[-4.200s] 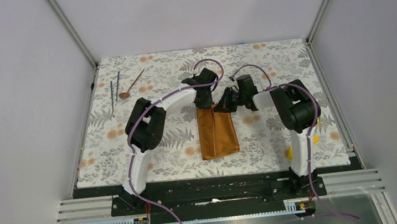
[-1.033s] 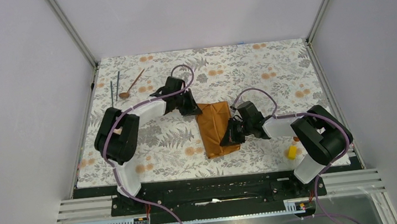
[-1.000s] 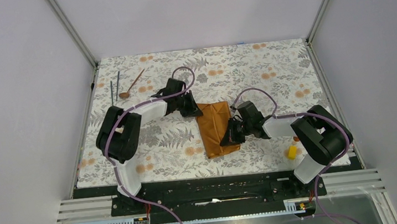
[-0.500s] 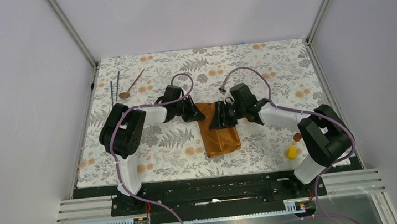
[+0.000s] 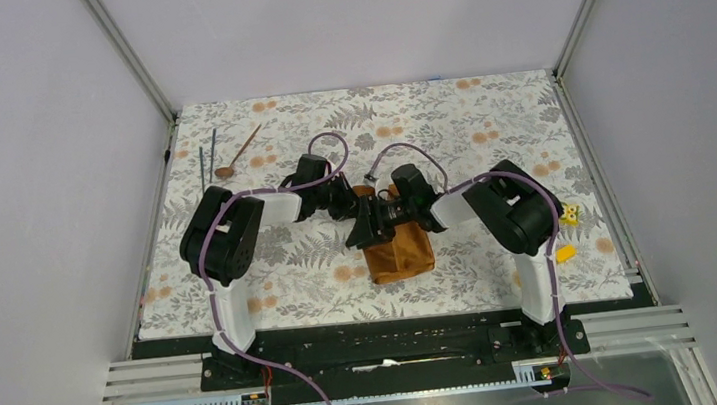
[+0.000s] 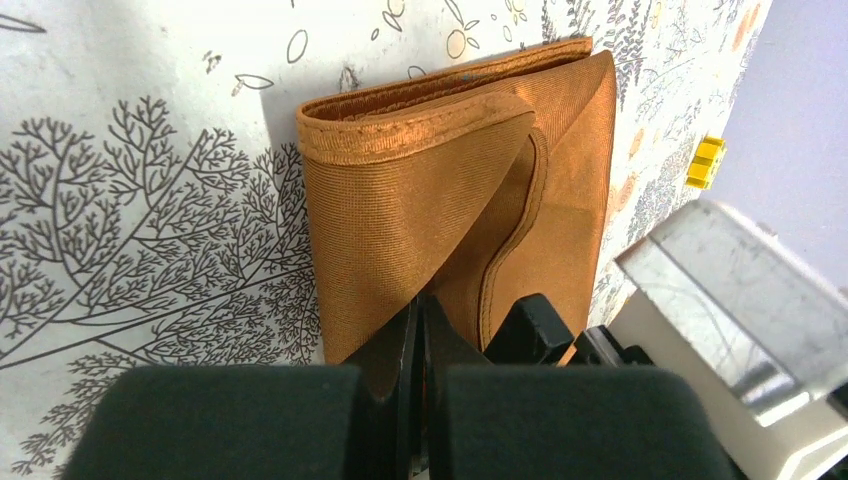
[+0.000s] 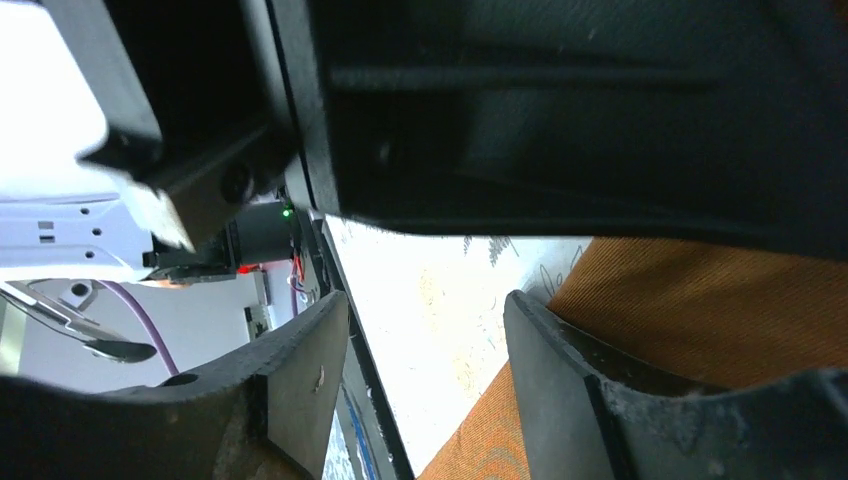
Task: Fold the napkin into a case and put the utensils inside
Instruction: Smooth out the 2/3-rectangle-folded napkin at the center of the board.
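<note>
Copper-brown, the slim spoon (image 5: 240, 151) lies beside two thin dark grey rods (image 5: 201, 169) near the far-left corner of the floral tablecloth (image 5: 311, 268), well apart from the work. Toward the middle, the left gripper (image 6: 420, 322) is clamped tight on a flap of the rust-orange cloth napkin (image 5: 400, 253), which is folded into a pocket. Just beside it, the right gripper (image 7: 425, 370) hangs with fingers apart, holding nothing. Folding looks to be the step in hand. Next, the pocket likely needs pressing flat before the utensils are fetched.
</note>
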Robot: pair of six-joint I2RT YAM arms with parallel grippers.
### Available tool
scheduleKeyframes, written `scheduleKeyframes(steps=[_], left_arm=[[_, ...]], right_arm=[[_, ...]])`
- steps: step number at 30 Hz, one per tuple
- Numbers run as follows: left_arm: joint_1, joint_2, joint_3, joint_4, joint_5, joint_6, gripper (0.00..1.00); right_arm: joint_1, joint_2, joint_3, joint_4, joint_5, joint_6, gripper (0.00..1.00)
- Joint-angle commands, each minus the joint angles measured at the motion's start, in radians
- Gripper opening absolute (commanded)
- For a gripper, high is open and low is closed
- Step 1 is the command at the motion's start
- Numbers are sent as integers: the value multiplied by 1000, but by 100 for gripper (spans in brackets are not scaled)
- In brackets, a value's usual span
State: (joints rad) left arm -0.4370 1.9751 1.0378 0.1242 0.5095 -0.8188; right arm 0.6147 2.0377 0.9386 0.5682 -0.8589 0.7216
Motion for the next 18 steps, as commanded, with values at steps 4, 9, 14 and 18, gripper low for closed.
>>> scheduleKeyframes(steps=[4,9,14,18], left_arm=[[19,97,-6,-116,-144,50,0],[35,107,-10,-123,-153,56,0],[40,120,6,-123,-145,67,0],[40,112,30,-167,-164,91,0]], right_arm=[[40,-62,-157,53,-2,-53,66],[51,-146,-300,59,-3,-60,66],[86,-206,-421,109,-28,-32,66],[86,-338,-520,60,-44,-17,66]])
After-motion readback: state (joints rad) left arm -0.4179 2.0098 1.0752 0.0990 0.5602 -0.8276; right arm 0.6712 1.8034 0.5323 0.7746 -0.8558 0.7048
